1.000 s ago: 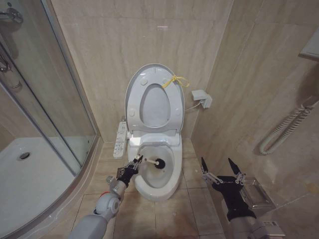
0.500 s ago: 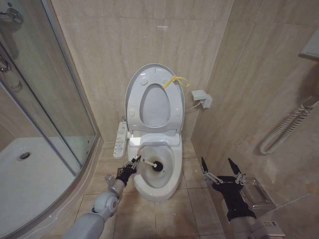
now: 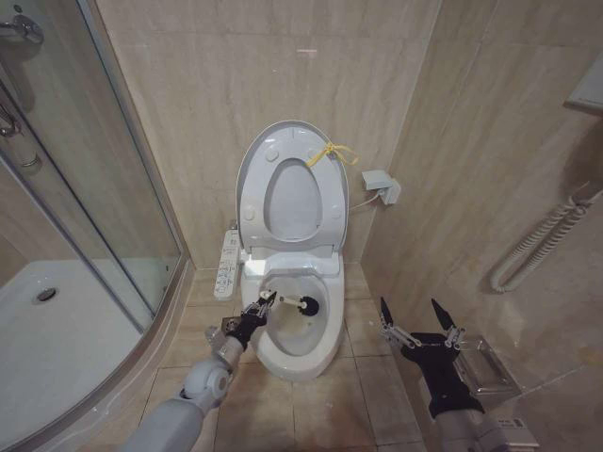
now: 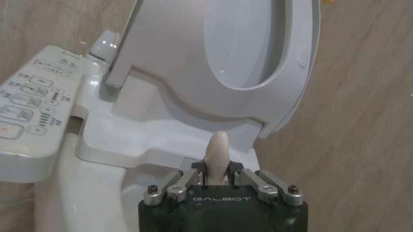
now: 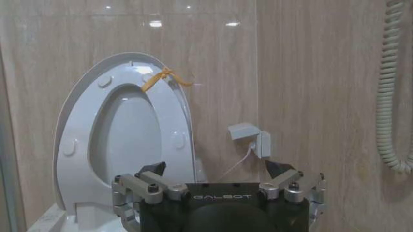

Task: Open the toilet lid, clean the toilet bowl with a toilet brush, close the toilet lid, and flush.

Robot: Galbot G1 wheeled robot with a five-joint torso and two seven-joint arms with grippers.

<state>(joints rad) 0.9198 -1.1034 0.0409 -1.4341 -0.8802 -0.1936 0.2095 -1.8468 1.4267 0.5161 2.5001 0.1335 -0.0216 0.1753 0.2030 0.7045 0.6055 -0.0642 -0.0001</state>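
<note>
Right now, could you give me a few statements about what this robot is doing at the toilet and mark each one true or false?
1. The toilet lid stands raised against the wall. True.
2. The left claw is empty. False: it is shut on the toilet brush handle.
3. The brush's dark head is inside the toilet bowl. True.
4. The right claw grips the yellow strap. False: it hangs open beside the bowl, holding nothing; the strap is up on the lid.
5. The ring-shaped seat lies flat on the bowl. False: it is raised with the lid.
</note>
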